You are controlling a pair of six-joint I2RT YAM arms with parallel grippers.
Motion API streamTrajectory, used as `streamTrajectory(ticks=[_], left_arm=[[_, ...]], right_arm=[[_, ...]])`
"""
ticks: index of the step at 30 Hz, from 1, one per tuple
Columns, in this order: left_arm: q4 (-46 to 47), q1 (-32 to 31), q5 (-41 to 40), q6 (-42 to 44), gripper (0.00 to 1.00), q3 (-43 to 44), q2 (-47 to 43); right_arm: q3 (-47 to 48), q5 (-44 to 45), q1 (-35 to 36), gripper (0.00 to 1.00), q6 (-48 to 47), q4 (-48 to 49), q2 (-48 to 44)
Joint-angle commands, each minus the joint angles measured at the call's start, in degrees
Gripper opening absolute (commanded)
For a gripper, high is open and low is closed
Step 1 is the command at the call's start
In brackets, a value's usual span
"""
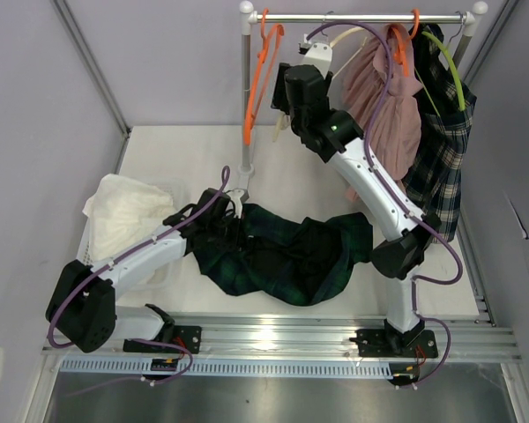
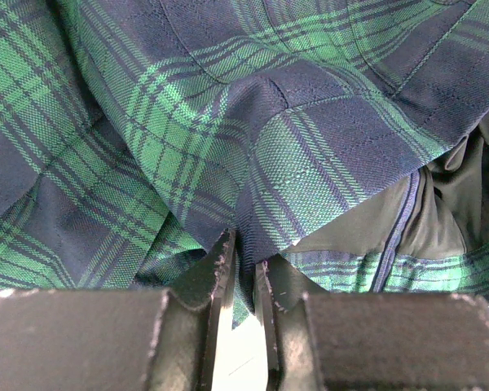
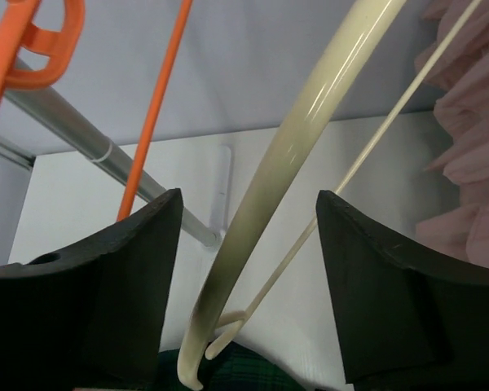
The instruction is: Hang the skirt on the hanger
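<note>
Closest to you, the left gripper (image 2: 243,281) is squeezed nearly shut. A fold of the green and blue plaid skirt (image 2: 293,147) goes in between its two fingers, so it is holding the skirt there.

From above, you can see the skirt lying in a heap on the near part of the white table (image 1: 185,159). Its long way runs from left to right. The left gripper has the left end. The right end lies loose, beside the bend of the right arm.

Just left of the skirt sits what looks like a white basket (image 1: 90,251). A white cloth (image 1: 123,216) is piled in it. You cannot see if anything else is under the cloth.

At the far side, up high, is the metal rail (image 1: 361,18). On it, from left to right, hang an orange hanger (image 1: 260,79), the cream hanger (image 3: 310,114), a pink dress (image 1: 383,106) and another plaid skirt (image 1: 445,150).

The right gripper (image 3: 248,204) is up at the rail with its jaws wide apart. The cream hanger runs between them and touches neither finger.

So the hanger is far away and high above the skirt, a little to the right of the left gripper. Your right arm is the one next to the hanger, and your left arm has the skirt. I think the next job is to close on the hanger so the two can be brought together.
</note>
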Motion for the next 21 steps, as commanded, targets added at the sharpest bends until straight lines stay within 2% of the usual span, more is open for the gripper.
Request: streamTrajectory(ticks=[1,8,14,21], left_arm=[[1.2,-0.3,0.1,1.0,0.17,2.1,-0.7],[1.2,-0.3,0.0,1.0,0.17,2.2,-1.0],[1.3,-0.4,0.1,0.9,0.17,2.3,-1.1],[0.9,-0.4,0.0,0.9,0.17,2.4,-1.5]], right_arm=[[-3.1,3.4,0.1,0.66,-1.0,0.8,-4.4],[-9.9,4.9,0.1,0.57,-2.3,2.1,-10.7],[-14.4,5.2,0.0,0.57,-4.8,2.8,-15.5],[-13.9,1.4,-2.9,0.53,-5.6,1.0,-16.5]])
